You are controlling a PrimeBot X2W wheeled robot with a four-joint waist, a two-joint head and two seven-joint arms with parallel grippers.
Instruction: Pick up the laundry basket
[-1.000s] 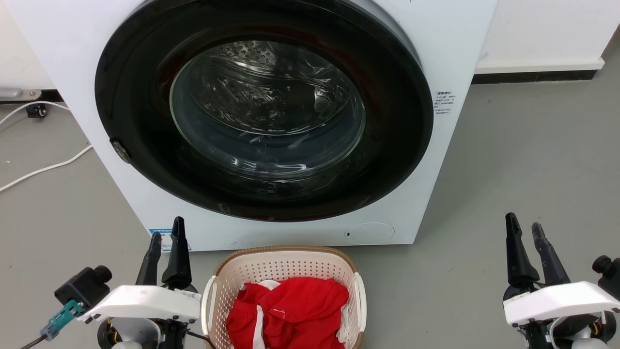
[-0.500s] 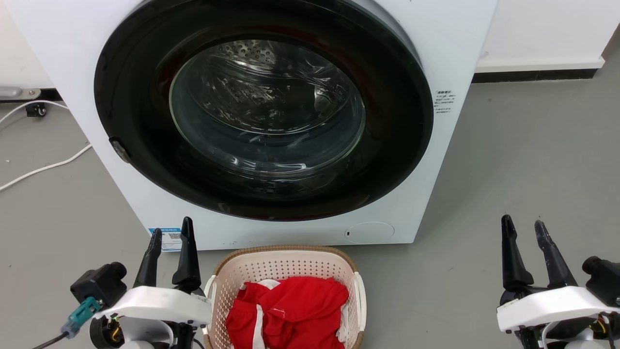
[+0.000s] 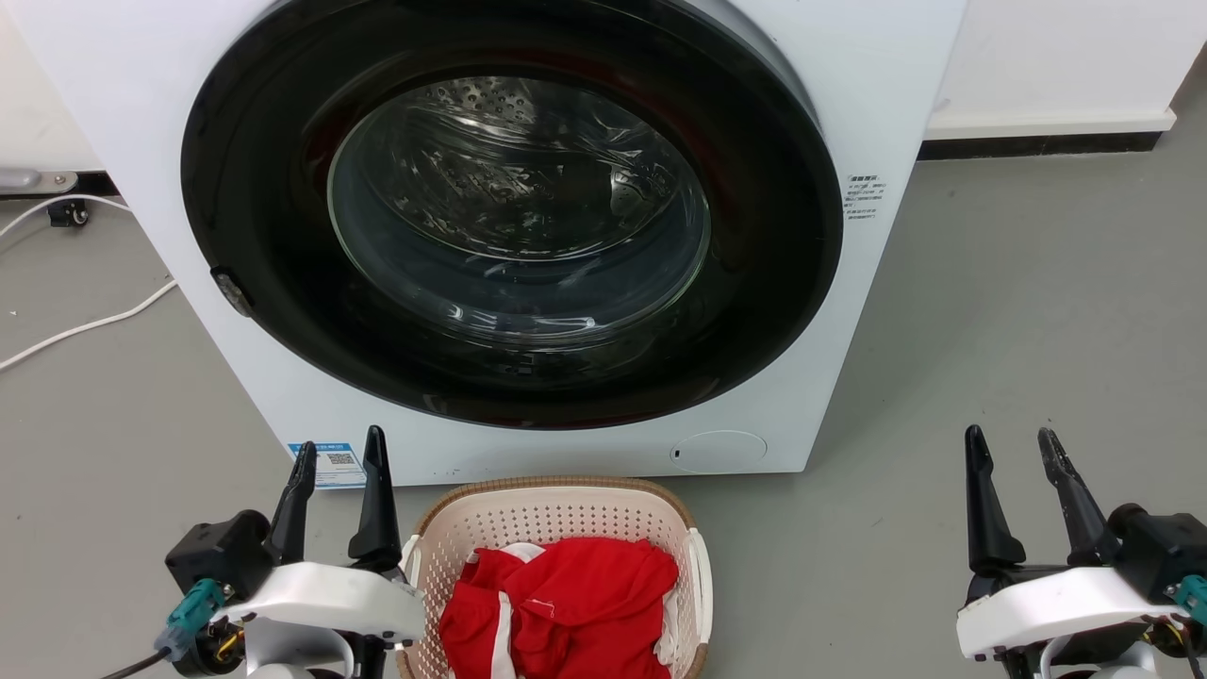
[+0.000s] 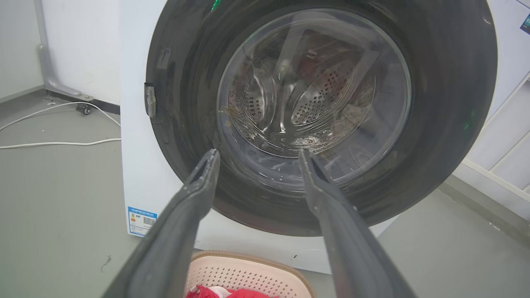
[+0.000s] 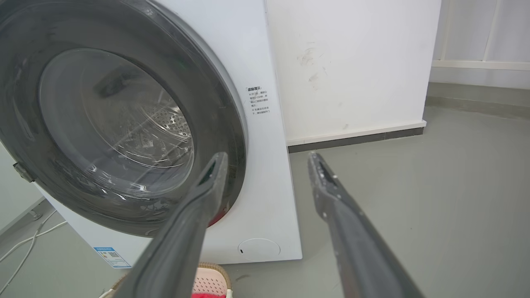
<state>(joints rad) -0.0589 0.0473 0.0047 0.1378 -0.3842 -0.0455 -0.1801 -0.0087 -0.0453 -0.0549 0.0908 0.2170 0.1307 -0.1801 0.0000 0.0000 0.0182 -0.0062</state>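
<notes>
The laundry basket (image 3: 528, 514) is a small cream perforated tub with a brown rim and white side handles, standing on the floor just in front of the washer, with red clothes (image 3: 561, 608) inside. Its far rim also shows low in the left wrist view (image 4: 248, 273) and at the bottom of the right wrist view (image 5: 211, 281). My left gripper (image 3: 339, 453) is open, close beside the basket's left handle, fingers pointing at the washer. Well off to the basket's right, my right gripper (image 3: 1011, 441) stands open over bare floor.
A white front-loading washer (image 3: 896, 85) with a big dark round door (image 3: 514, 212) stands right behind the basket. White cables (image 3: 85, 330) lie on the grey floor at the left. A white wall with a dark skirting (image 3: 1037, 146) runs behind on the right.
My left gripper has moved right, closer to the basket's left handle. My right gripper has shifted slightly left and down. Both stay open; the basket has not moved.
</notes>
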